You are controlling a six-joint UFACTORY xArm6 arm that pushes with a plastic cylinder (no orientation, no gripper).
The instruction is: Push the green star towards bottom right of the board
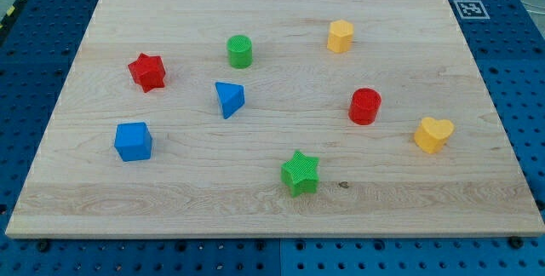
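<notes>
The green star (300, 173) lies on the wooden board (409, 199), low and a little right of the middle. The board's bottom right corner is to the star's right and slightly lower. My tip and the rod do not show anywhere in the camera view, so I cannot place the tip relative to the blocks.
A red cylinder (364, 106) and a yellow heart (433, 134) lie up and right of the star. A blue triangle (228, 99), green cylinder (239, 51), yellow hexagon (340, 36), red star (147, 71) and blue cube (133, 141) lie elsewhere. A marker tag (468, 8) is at top right.
</notes>
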